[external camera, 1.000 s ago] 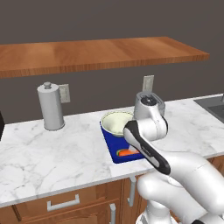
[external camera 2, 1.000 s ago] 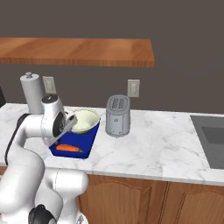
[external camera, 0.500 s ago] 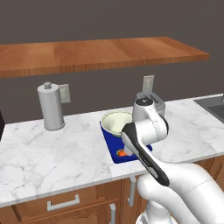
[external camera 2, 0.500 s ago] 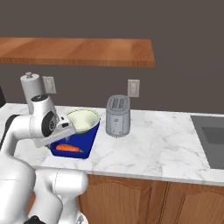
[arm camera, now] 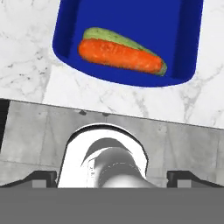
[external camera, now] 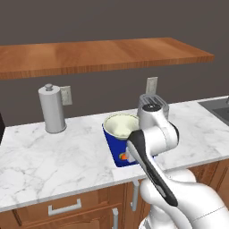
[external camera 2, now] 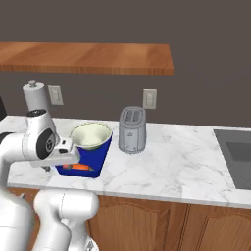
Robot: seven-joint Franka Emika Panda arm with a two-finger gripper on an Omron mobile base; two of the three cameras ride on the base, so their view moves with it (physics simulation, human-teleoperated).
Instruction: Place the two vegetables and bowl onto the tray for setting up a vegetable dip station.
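Note:
The blue tray (arm camera: 131, 17) lies on the marble counter with the orange carrot (arm camera: 118, 54) in its near end. The green cucumber (arm camera: 103, 34) lies right behind the carrot, touching it. The pale cream bowl (external camera 2: 90, 135) rests on the tray's (external camera 2: 95, 159) far end, also seen as bowl (external camera: 120, 125) on tray (external camera: 114, 150) in the left base view. My gripper (arm camera: 113, 178) hangs above the counter's front edge, short of the tray. It is open, with both dark fingertips (arm camera: 43, 177) spread wide and nothing between them.
A grey toaster (external camera 2: 132, 130) stands to the right of the tray, partly behind my arm in the left base view. A steel paper towel holder (external camera: 52, 109) stands at the back left. A sink (external camera 2: 240, 152) lies at the far right, a wooden shelf (external camera: 103, 53) overhead.
My arm has drawn up and back from the tray toward the counter's front edge. The gripper stays open. The carrot, cucumber and bowl have not moved.

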